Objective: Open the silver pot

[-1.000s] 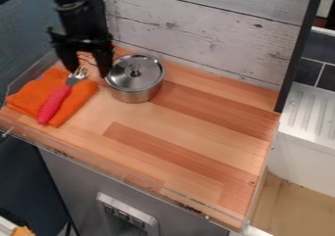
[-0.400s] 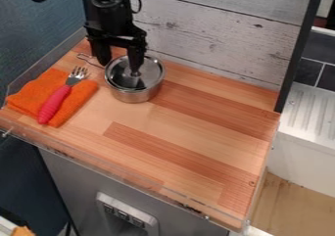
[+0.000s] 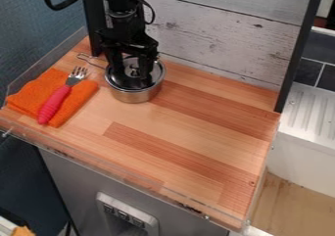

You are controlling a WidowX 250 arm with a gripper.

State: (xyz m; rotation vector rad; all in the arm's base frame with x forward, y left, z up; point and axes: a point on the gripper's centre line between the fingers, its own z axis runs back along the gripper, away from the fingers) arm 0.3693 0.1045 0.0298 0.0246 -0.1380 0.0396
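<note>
over the silver pot (image 3: 134,97) on the desk (image 3: 196,132): my claw (image 3: 132,76) hangs low at its lid (image 3: 156,75), fingers apart, one either side of the knob (image 3: 134,72).

Cloth (image 3: 82,96) left of pot (image 3: 135,97) on worktop (image 3: 190,117)

Fork (image 3: 55,103) lies on the cloth, tines toward the rear. Lid (image 3: 156,74) is on the pot. Pot handle (image 3: 85,58) extends rear-left. Wall (image 3: 209,39) stands behind the worktop. Sink (image 3: 304,112) is right of the worktop.

Glossy metal pot (image 3: 135,95), smooth wood tabletop (image 3: 190,127)
</note>
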